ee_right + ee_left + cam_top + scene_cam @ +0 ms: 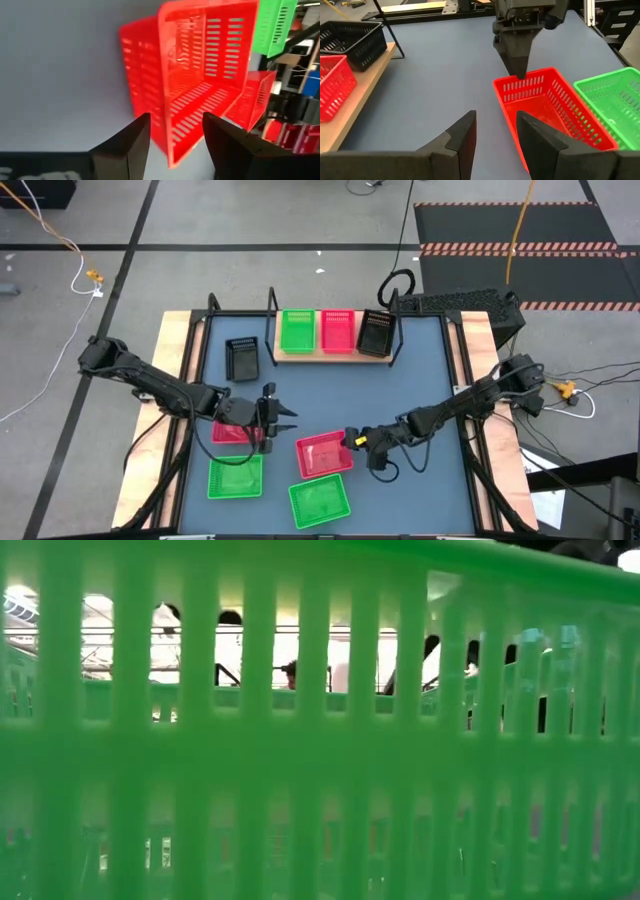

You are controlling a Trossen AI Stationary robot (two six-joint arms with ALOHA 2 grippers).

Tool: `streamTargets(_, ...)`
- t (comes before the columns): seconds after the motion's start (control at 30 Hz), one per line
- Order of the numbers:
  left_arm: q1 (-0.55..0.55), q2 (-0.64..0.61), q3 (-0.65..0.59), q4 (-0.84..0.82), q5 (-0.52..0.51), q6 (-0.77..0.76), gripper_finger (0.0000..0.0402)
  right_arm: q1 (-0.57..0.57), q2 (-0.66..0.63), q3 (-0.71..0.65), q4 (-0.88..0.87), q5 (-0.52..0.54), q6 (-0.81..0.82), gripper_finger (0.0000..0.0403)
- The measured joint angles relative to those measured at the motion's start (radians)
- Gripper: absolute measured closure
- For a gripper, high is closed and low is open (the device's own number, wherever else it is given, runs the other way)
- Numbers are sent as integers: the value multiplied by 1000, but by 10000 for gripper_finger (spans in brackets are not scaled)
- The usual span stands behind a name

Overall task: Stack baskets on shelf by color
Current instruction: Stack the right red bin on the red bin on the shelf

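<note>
A red basket (323, 455) sits flat on the blue-grey table near the middle front. My right gripper (352, 440) is at its right-hand short wall, open, one finger on each side of that wall (165, 125). My left gripper (280, 415) hovers open to the left of this basket (550, 105), nothing between its fingers (465, 130). A second red basket (232, 432) lies partly under my left arm. The shelf (300, 357) at the far side carries a green basket (297, 330), a red one (337, 330) and a black one (375, 335). My right gripper stands astride the red basket's short end wall (530, 85), coming slanting down from the table's right, one finger inside and one outside. Whether either finger touches the wall I cannot tell. The basket rests on its bottom on the table.
A black basket (242, 358) sits on the table left of the shelf. Two green baskets (235, 477) (320, 500) lie at the front; the mesh of a green basket (320, 740) fills the low view. Bare tabletop lies between the shelf and the grippers.
</note>
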Motion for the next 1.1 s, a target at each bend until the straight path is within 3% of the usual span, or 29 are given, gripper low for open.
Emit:
streamTargets(0.27, 18, 0, 0, 1, 0, 10, 259, -17, 109, 0, 62, -12, 12, 257)
streamTargets(0.53, 18, 0, 0, 1, 0, 2, 259, -13, 50, 0, 30, 8, 82, 393)
streamTargets(0.73, 17, 0, 0, -2, -31, 2, 259, -23, -80, 0, -8, 2, 192, 400)
streamTargets(1.0, 14, -24, 0, -4, -102, 15, 259, -84, -252, 0, -133, -12, 609, 402)
streamTargets(1.1, 14, -58, 0, -13, -126, 26, 259, -108, -292, 0, -146, 49, 730, 402)
